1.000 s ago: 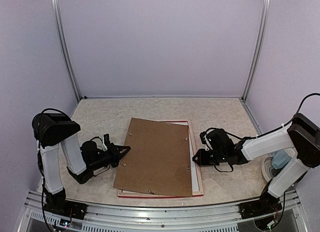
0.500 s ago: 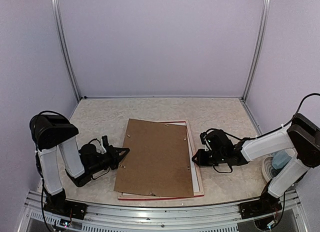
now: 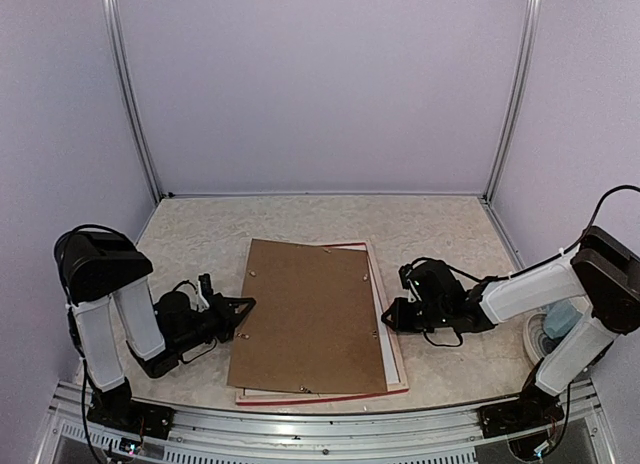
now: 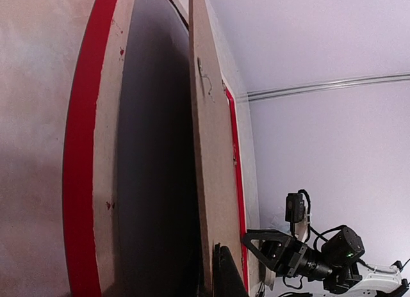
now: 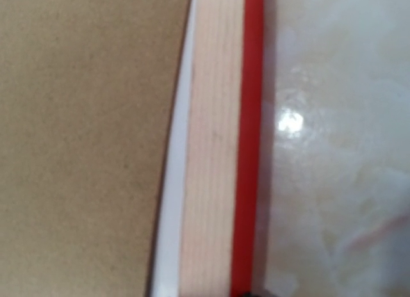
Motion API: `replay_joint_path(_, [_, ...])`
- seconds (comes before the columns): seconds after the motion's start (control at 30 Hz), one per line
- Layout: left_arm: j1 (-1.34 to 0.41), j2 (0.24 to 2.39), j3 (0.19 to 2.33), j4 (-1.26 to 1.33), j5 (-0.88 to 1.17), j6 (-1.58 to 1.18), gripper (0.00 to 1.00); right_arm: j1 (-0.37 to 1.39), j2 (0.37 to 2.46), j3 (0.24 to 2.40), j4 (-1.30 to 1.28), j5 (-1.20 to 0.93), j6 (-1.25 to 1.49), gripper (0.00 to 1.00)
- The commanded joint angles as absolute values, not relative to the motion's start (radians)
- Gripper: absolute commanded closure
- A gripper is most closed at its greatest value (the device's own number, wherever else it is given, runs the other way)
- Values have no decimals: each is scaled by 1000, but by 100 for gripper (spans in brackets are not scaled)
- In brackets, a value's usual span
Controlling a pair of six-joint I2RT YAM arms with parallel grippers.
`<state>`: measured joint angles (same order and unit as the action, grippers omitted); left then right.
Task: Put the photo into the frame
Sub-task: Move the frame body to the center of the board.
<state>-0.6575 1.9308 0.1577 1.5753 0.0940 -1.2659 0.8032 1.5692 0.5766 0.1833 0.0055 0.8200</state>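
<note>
1. Left claw [image 3: 240,312] sits at the brown board's [image 3: 310,319] left edge — squeezing or loose, I cannot tell.
2. Board lies crooked over the frame [image 3: 396,354], which rests flat on the table [image 3: 200,234]; the photo is hidden.
3. I think it is best to nudge the board right slowly — till it drops in.

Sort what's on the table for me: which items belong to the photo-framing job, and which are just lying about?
Job: frame, face down; brown backing board lying askew on it; white sheet edge between them, photo or mat, cannot tell.
Lying about: pale blue and white object by the right arm's base.
</note>
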Motion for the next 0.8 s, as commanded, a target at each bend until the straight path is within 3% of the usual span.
replay_joint_path(0.0, [-658,1927,143,1852,29,-1146,100,829,1615,546,144,-44,847,92])
replay_joint_path(0.77, [-725,1870,67,1853,-83,-1148,100,828,1592,557,92,81,933,100])
